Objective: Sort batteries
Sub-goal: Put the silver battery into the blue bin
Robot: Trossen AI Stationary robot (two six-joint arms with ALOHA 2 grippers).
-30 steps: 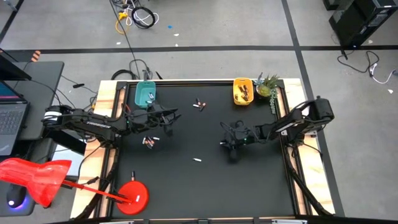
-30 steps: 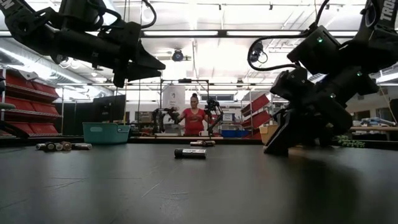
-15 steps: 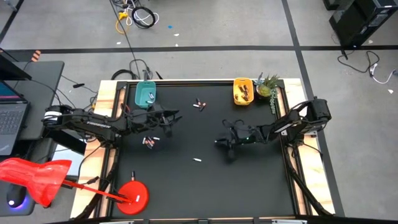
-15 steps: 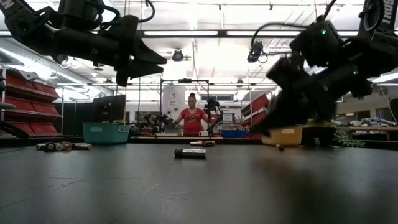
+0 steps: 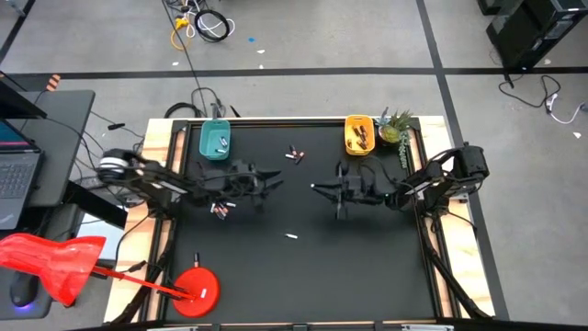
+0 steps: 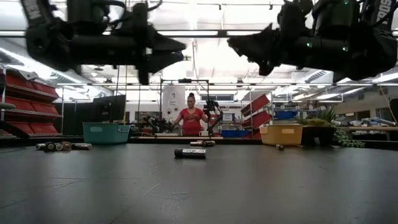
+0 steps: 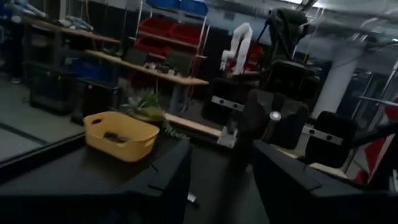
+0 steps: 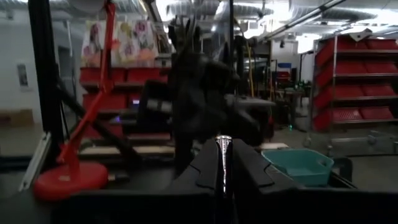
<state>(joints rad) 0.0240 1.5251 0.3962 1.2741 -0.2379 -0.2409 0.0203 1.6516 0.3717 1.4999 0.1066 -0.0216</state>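
My right gripper (image 5: 315, 188) hangs above the table's middle, pointing level toward the left side. It is shut on a thin silvery battery (image 8: 224, 163). My left gripper (image 5: 273, 175) faces it from the left, also level, and is open with nothing between its fingers (image 7: 168, 183). Loose batteries lie on the black mat: a small group near the far edge (image 5: 294, 154), a group under the left arm (image 5: 220, 210) and one pale battery (image 5: 292, 236) nearer the front. A teal tray (image 5: 214, 140) and a yellow tray (image 5: 358, 134) stand at the far edge. My right gripper pinches the silvery battery by its long sides (image 8: 224, 177) between its two fingers (image 8: 249, 171). The fingers come level from the table's right side. The battery is lifted clear of the mat.
A small potted plant (image 5: 395, 127) stands right of the yellow tray. A red lamp stand (image 5: 196, 287) sits at the near left corner. The low view shows a dark battery (image 6: 189, 153) lying mid-table and a person (image 6: 193, 119) in the room far behind.
My right gripper has risen from the mat and tipped from pointing down to level, its tips swinging toward the table's left. My left gripper has also tipped up to level and reached toward the table's middle.
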